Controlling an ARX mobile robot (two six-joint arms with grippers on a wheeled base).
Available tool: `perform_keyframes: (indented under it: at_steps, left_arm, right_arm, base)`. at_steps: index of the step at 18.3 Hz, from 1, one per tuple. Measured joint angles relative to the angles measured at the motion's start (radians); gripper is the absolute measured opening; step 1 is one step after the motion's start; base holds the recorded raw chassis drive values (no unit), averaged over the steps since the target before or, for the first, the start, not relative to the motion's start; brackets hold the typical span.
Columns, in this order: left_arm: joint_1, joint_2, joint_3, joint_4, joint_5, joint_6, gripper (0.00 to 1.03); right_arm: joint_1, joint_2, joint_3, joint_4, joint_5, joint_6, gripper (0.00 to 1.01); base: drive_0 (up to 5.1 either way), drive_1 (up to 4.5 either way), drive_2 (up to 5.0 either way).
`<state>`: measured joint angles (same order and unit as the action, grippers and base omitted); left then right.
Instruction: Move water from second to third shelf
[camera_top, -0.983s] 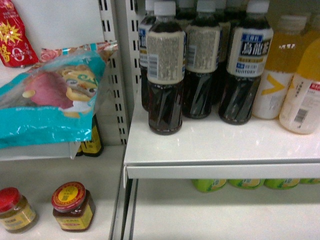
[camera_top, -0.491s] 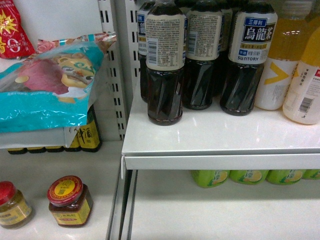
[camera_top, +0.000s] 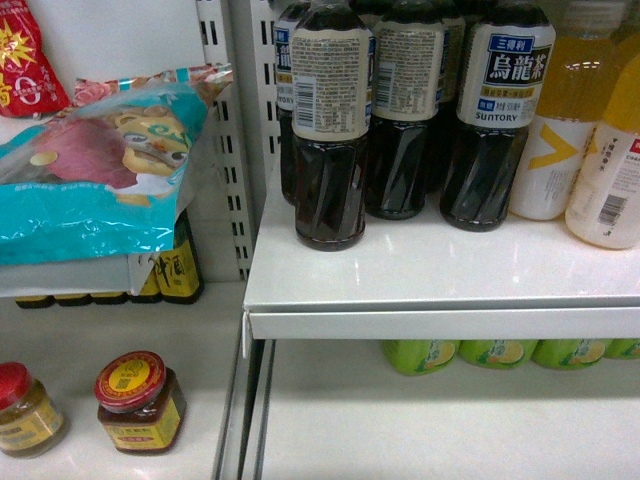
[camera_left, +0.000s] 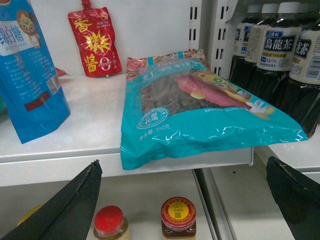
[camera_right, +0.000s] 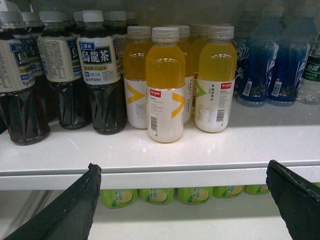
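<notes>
Bottles crowd our right wrist view: tea bottles (camera_right: 100, 80) full of dark liquid at upper left, orange drink bottles (camera_right: 165, 85) in the centre, blue bottles (camera_right: 260, 65) at upper right. We spot the water (camera_right: 311, 75) at the far right edge, clear with a green label, mostly cut off. The left gripper (camera_left: 182, 165) and right gripper (camera_right: 183, 165) both gape wide, holding nothing.

Left bare shelf front (camera_right: 210, 150) before tea bottles (camera_right: 100, 75) and orange bottles (camera_right: 165, 85) — blocked farther back.
</notes>
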<state>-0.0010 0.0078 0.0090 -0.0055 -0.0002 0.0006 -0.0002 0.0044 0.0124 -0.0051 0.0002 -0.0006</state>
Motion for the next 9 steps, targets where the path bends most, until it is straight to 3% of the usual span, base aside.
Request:
perform_keyframes:
  at_steps: [9]
  left_arm:
    - [0.000,0.000,0.000,0.000,0.000,0.000,0.98]
  right_arm:
    - [0.000,0.000,0.000,0.000,0.000,0.000,0.98]
  base:
    - [0.0,0.00,0.0]
